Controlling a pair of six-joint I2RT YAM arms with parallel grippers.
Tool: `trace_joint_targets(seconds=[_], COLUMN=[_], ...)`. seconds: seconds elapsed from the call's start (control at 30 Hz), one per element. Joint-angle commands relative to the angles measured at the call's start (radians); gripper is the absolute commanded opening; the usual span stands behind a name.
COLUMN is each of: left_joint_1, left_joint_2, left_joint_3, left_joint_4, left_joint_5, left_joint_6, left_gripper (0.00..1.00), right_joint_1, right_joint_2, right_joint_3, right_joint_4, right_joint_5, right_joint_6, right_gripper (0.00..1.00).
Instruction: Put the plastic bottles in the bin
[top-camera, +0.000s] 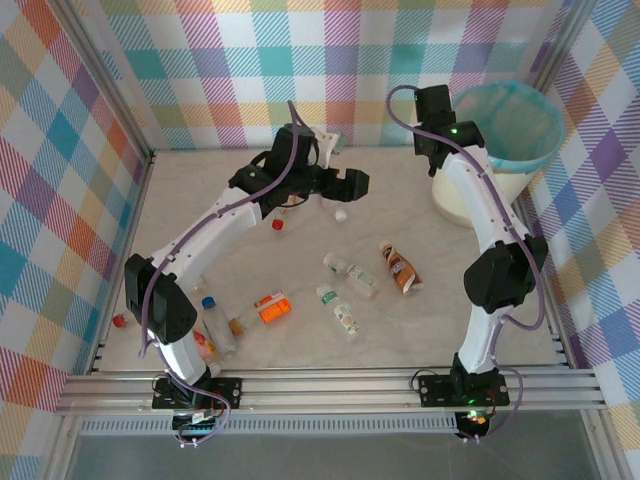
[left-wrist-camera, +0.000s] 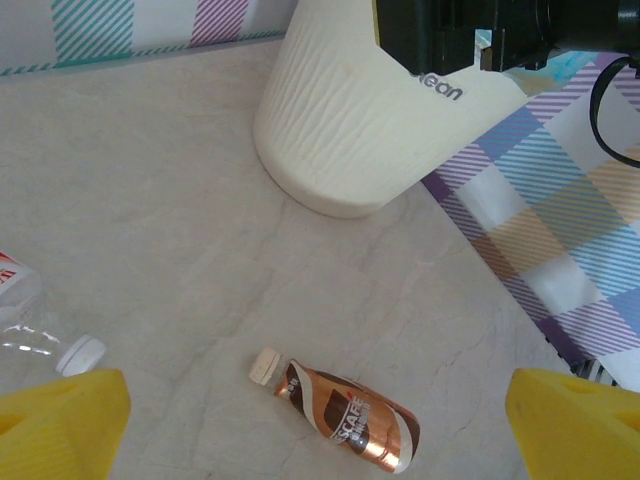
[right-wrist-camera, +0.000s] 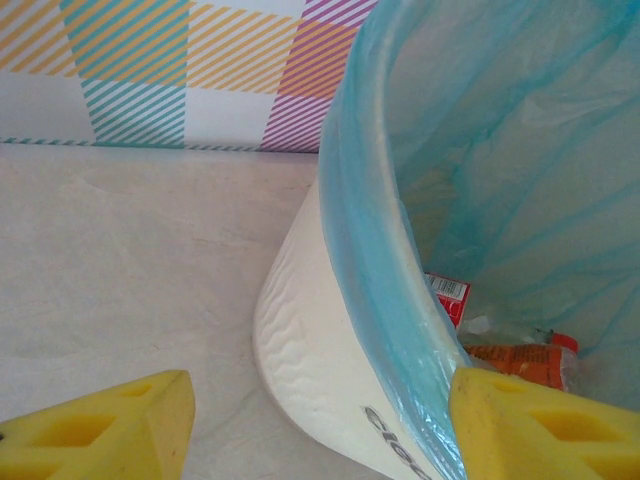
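brown "scafe" bottle (left-wrist-camera: 350, 425) lies near bin (left-wrist-camera: 340, 120); left pincer (left-wrist-camera: 315, 380) and right pincer (right-wrist-camera: 320, 385) gape.

Bin (top-camera: 520, 185): one, far right. Plastic bottles (top-camera: 398, 268): at least eight lying on the desk (top-camera: 300, 260); at least two more visible inside the bin.

A robotics lab test cell; the left arm (top-camera: 215, 225) and right arm (top-camera: 478, 205), white with black joints, are bolted side by side to aluminium rails (top-camera: 330, 385) at the near edge of a pale marble-look counter (top-camera: 440, 320); bare aluminium posts (top-camera: 100, 80) frame the space; pastel plaid cloth walls (top-camera: 240, 70) hang as backdrops on three sides; purple cables (top-camera: 150, 300) run loose along the arms; small plastic bottles (top-camera: 360, 282) lie scattered on the counter, and a lined bin (top-camera: 545, 140) stands in the far right corner.
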Motion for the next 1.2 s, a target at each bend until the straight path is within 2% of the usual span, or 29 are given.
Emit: trace_joint_targets(seconds=[0.0,0.47,0.77,1.17], left_joint_1=[0.012,0.015,0.017,0.026], left_joint_2=[-0.016,-0.007,-0.002,-0.012], left_joint_3=[-0.013,-0.02,-0.031,-0.053], left_joint_4=[-0.009,0.01,0.008,-0.006], left_joint_5=[0.031,0.05,0.055,0.056], left_joint_6=[-0.027,-0.057,-0.062,-0.061], left_gripper=[0.96,0.96,0.96,0.95], right_joint_1=[-0.022,-0.015,-0.039,-0.062], right_joint_2=[-0.046,-0.115,-0.067,-0.009], right_joint_3=[-0.029,-0.046,-0.078,-0.057], right_joint_4=[0.049,0.127,0.063,-0.001], right_joint_5=[0.046,0.035,0.032,-0.095], right_joint_6=[-0.014,-0.063,-0.043,-0.025], right_gripper=[0.69,0.66,0.65,0.55])
